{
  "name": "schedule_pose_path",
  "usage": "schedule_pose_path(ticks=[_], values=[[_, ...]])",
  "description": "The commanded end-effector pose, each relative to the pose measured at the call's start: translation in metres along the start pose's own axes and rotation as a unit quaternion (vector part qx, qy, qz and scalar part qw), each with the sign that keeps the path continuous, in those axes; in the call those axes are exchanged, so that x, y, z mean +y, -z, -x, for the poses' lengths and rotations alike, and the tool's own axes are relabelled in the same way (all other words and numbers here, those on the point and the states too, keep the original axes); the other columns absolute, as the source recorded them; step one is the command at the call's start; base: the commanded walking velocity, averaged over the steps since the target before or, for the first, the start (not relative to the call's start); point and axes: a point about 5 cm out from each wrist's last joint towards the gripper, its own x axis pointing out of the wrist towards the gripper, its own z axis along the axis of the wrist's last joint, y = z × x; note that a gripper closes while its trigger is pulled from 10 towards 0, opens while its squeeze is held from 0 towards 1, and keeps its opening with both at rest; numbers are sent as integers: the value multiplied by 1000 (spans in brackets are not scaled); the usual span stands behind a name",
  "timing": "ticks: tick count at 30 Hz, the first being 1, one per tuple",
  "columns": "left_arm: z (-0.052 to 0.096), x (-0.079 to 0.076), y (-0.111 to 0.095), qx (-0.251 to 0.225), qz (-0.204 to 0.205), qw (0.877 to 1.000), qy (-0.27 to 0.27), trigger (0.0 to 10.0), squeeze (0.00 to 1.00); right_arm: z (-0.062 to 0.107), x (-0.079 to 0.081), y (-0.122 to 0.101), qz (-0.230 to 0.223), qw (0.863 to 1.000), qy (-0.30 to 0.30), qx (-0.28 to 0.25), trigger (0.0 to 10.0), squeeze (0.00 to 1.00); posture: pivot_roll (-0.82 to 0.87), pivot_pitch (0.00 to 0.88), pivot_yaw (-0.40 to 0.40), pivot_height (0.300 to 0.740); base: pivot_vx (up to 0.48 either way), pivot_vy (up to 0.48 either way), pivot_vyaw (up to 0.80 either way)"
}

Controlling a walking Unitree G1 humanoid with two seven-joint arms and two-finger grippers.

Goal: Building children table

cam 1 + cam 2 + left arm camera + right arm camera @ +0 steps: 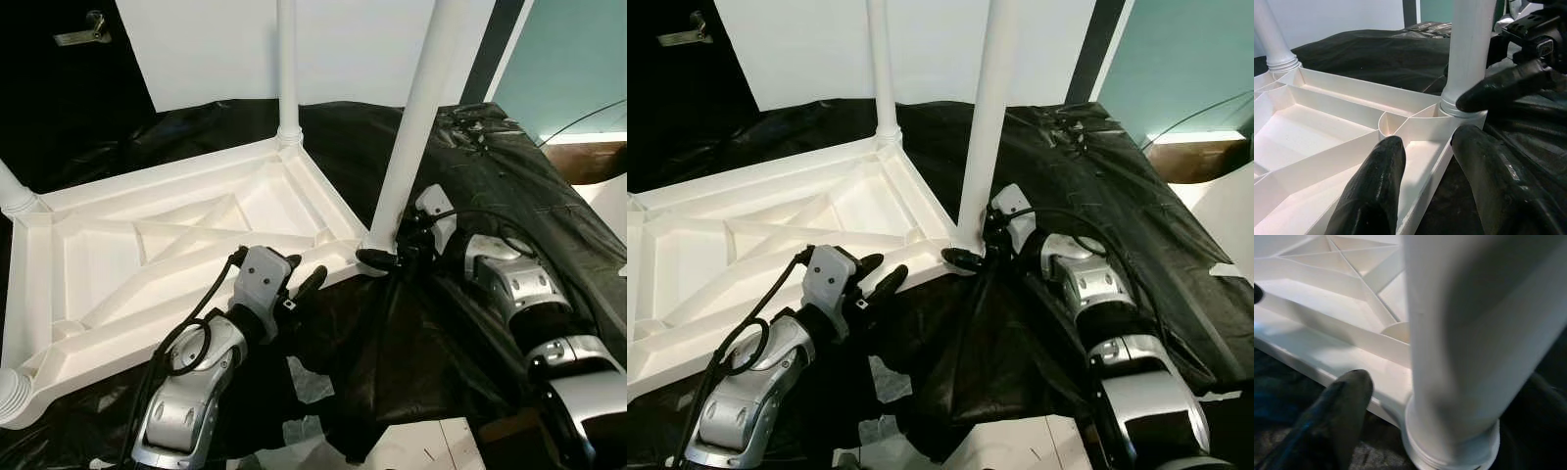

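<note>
- The white plastic tabletop [147, 264] lies upside down on a black sheet [470, 196], its ribbed underside facing up so the legs can go into the corner sockets.
- Two legs stand upright: a far leg [286, 69] at the back corner and a near leg [416, 117] at the corner closest to the right arm. Ends of two more pieces show at the frame's left corners; whether they are full legs I cannot tell.
- The right claw [384, 257] sits at the base of the near leg, one finger on each side of it, apparently open around it to seat or twist it into the socket.
- The left claw [1425, 161] is released, its fingers [1376, 186] spread astride the tabletop's rim just beside that corner, probably to steady the frame.
- The tabletop looks clean and matte, stiffened by diagonal ribs, with threaded collars at the leg joints.
</note>
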Motion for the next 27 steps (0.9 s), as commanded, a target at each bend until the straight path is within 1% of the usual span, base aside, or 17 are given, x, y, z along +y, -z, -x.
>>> schedule_pose_path(ticks=[1, 2, 5, 9, 11, 13, 15, 17, 18, 19, 21, 22, 23, 24, 25, 26, 27], values=[[1, -1, -1, -3, -6, 1000, 6, 10000, 0, -3, 0, 3, 6, 1000, -15, 16, 4784, 0, 142, 64, -45, 740, 0, 0, 0], [1, -1, -1, -3, -5, 1000, 4, 10000, 0, -3, -3, 1, 17, 1000, -14, 22, 0, 0, 142, 64, -45, 740, 0, 0, 0], [2, -2, -1, -3, -3, 1000, -2, 10000, 0, -2, -8, 1, 30, 999, -20, 32, 0, 0, 161, 68, -51, 740, 0, 0, 0], [3, -2, -1, -4, -2, 1000, -6, 10000, 0, -1, -9, 1, 37, 998, -28, 33, 0, 0, 161, 68, -51, 740, 0, 0, 0], [3, -2, -1, -7, 1, 1000, -12, 10000, 0, 2, -9, 8, 30, 999, -21, 33, 0, 0, 159, 62, -56, 740, 0, 0, 0], [3, -2, -1, -7, 2, 1000, -12, 10000, 0, 2, -9, 8, 30, 999, -20, 33, 0, 0, 159, 62, -56, 740, 0, 0, 0], [2, -3, 0, -7, -2, 1000, -12, 10000, 0, 3, -9, 10, 8, 1000, -16, 22, 0, 0, 156, 58, -61, 740, 0, 0, 0], [2, -3, 0, -7, -3, 1000, -12, 10000, 0, 3, -9, 10, 0, 1000, -11, 16, 0, 0, 156, 58, -61, 740, 0, 0, 0], [1, -2, -2, -10, -2, 1000, -13, 10000, 0, 2, -10, 11, -13, 1000, 25, 5, 10000, 0, 143, 49, -66, 740, 0, 0, 0], [1, -2, -2, -10, -2, 1000, -13, 10000, 0, 2, -10, 11, -13, 1000, 25, 5, 10000, 0, 143, 49, -66, 740, 0, 0, 0], [-2, -1, -4, -14, 0, 1000, -14, 10000, 0, 1, -11, 14, -38, 995, 88, -5, 10000, 0, 136, 44, -62, 740, 0, 0, 0], [-2, -1, -4, -14, 0, 1000, -14, 10000, 0, 1, -11, 14, -38, 995, 88, -5, 10000, 0, 136, 44, -62, 740, 0, 0, 0], [-4, -1, -4, -16, 2, 1000, -12, 10000, 0, -2, -11, 16, -69, 990, 123, -12, 10000, 0, 130, 39, -53, 740, 0, 0, 0], [-4, -2, -4, -17, 4, 1000, -11, 10000, 0, -3, -10, 17, -89, 986, 142, -14, 10000, 0, 130, 39, -53, 740, 0, 0, 0], [-4, -2, -4, -17, 4, 1000, -11, 10000, 0, -3, -10, 17, -89, 986, 142, -14, 10000, 0, 130, 39, -53, 740, 0, 0, 0], [-5, -3, -4, -18, 5, 1000, -8, 10000, 0, -6, -7, 20, -106, 981, 161, -19, 10000, 0, 123, 37, -46, 740, 0, 0, 0], [-7, -4, -5, -19, 6, 1000, -4, 10000, 0, -9, -3, 24, -133, 972, 191, -22, 10000, 0, 121, 38, -42, 740, 0, 0, 0]])
